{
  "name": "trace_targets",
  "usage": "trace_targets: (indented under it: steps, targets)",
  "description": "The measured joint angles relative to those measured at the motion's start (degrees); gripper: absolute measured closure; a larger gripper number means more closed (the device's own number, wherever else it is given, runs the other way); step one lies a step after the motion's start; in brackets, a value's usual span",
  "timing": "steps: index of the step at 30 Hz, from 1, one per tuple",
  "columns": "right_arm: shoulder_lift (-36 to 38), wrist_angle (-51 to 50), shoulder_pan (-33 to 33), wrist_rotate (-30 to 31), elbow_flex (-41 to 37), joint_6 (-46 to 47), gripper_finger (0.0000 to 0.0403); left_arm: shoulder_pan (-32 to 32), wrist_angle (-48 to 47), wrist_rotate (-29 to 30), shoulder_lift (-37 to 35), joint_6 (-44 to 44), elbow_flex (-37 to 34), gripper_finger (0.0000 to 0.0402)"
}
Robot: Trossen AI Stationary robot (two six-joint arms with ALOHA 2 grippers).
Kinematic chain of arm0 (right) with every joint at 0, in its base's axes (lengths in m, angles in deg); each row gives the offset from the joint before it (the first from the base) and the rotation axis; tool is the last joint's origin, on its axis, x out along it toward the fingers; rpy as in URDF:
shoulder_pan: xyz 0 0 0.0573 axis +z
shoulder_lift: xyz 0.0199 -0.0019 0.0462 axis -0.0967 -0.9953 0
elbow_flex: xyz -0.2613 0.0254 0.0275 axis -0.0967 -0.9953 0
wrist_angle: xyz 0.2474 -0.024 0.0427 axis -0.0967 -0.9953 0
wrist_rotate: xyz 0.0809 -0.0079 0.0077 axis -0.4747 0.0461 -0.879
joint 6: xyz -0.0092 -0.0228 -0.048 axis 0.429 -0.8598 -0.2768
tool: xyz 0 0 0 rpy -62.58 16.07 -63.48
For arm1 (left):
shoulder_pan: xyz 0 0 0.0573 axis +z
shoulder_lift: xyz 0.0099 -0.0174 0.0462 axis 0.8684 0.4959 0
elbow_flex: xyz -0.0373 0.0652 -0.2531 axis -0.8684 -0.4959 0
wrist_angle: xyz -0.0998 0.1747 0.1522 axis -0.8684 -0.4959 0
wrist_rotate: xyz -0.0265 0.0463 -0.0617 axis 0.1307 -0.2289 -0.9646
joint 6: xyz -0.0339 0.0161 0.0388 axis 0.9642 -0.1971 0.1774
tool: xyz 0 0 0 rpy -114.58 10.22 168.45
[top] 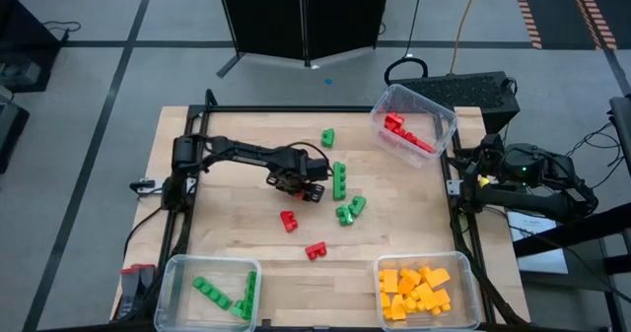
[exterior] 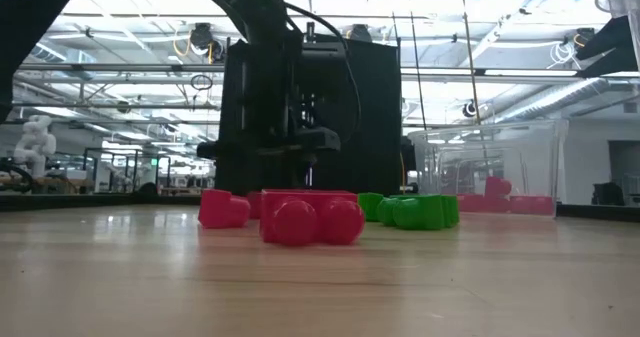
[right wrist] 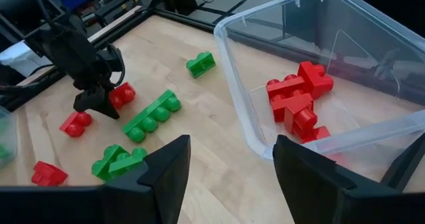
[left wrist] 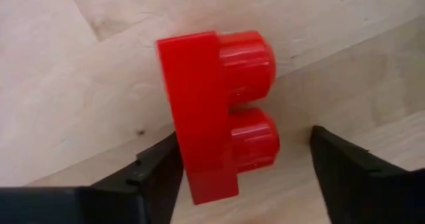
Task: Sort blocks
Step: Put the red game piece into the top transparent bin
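My left gripper (left wrist: 242, 147) points down over the table's middle (top: 296, 181), open. A red two-stud block (left wrist: 212, 111) lies on its side on the wood between its fingers. This red block (right wrist: 121, 94) also shows in the right wrist view. Two more red blocks (top: 289, 220) (top: 315, 250) lie nearer the table's front edge. Green blocks (top: 338, 179) (top: 350, 211) (top: 327, 136) lie to the right of the gripper. My right gripper (right wrist: 232, 164) waits open at the table's right edge, beside the red bin. My left gripper comes from above, with one finger (left wrist: 156, 177) close against the red block's flat underside (left wrist: 182, 151). I cannot tell whether that finger touches it. The other finger (left wrist: 352, 171) stands clear of the studs. The block rests on the table.
A clear bin with red blocks (top: 414, 125) sits tilted at the far right. At the near left stands a bin with green blocks (top: 209, 291), and at the near right a bin with yellow-orange blocks (top: 426, 291). Bare wood lies left of the gripper.
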Motion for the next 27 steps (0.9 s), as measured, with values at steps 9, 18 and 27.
trace_targets:
  steps: [9, 18, 27]
  targets:
    - [0.00, -0.02, 0.00, 0.00, 0.00, 2.64, 0.0195, 1.74, 2.25, 1.32, 0.18, -0.82, -0.12, 0.0339]
    - [0.00, -0.02, 0.00, 0.01, 0.00, 2.72, 0.0195, 2.66, 2.94, 1.97, 0.17, -0.77, 0.23, 0.0394]
    - [0.00, -0.04, -0.01, 0.02, 0.00, 2.43, 0.0195, 1.05, -1.28, 7.39, 1.19, -2.18, 9.40, 0.0399]
